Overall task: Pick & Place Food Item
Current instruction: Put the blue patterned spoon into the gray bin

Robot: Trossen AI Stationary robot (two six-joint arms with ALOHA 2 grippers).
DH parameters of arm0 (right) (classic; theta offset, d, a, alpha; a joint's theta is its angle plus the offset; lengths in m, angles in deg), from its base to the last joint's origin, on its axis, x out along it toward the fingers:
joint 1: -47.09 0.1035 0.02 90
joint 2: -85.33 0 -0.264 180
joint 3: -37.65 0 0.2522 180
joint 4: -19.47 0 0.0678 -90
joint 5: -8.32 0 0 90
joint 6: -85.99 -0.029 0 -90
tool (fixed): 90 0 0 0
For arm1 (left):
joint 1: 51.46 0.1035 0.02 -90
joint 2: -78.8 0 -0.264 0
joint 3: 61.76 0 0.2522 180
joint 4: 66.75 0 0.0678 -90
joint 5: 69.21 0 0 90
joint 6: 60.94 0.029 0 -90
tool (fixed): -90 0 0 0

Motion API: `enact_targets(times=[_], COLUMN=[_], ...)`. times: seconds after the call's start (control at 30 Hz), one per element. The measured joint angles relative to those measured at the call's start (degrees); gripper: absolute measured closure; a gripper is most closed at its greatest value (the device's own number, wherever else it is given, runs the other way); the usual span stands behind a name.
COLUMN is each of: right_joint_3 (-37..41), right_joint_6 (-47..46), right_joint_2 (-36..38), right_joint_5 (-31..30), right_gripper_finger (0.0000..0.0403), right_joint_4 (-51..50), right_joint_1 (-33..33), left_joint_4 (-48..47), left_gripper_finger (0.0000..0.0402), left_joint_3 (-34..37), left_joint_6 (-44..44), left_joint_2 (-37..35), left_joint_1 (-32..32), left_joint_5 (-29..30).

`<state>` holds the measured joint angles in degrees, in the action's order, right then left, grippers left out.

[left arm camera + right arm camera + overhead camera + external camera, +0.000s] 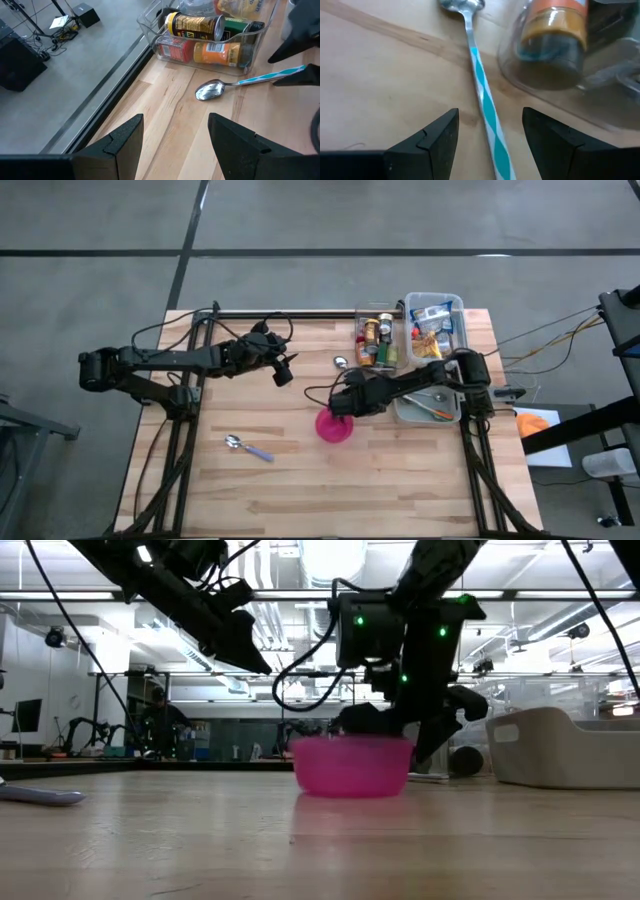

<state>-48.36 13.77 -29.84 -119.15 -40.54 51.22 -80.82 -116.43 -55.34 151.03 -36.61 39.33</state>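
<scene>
From above, the right gripper (343, 402) hangs just beside the pink bowl (335, 426), with the clear bin of food jars (377, 338) close behind it; the left gripper (283, 371) waits well apart. In the right wrist view its fingers (438, 136) stand spread and empty, the teal-striped spoon (482, 94) lying between them on the table (380, 80). In the left wrist view that gripper's fingers (123, 137) are spread too, facing the same spoon and bin.

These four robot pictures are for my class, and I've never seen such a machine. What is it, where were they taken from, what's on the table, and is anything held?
Two dark robot arms work at a wooden table. One picture looks down from above, one level across the tabletop, and two from the wrists. The left gripper hovers open and empty. The right gripper hangs open over a teal-striped spoon, beside a pink bowl. A second spoon lies apart. Clear bins hold food jars. Nothing is held.
</scene>
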Motion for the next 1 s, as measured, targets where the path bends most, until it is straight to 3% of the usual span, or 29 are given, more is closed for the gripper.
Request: enact_targets(times=[0.33,0.7,1.0], right_joint_3=[5.12,5.35,5.37], right_joint_6=[3.65,5.54,6.97], right_joint_2=[0.34,2.21,4.26], right_joint_5=[2.55,5.62,4.35], right_gripper_finger=[0.0187,0.0187,0.0187], right_joint_4=[11.26,15.81,18.65], right_joint_1=[-2.0,-1.79,-0.39], left_joint_4=[0.0,0.0,-0.39], left_gripper_finger=[0.0178,0.0178,0.0178], left_joint_3=[0.0,0.0,0.0], left_joint_6=[0.0,0.0,0.0], left_joint_2=[0.0,0.0,0.0], left_joint_1=[0.0,0.01,0.02], left_joint_5=[0.0,0.0,-0.02])
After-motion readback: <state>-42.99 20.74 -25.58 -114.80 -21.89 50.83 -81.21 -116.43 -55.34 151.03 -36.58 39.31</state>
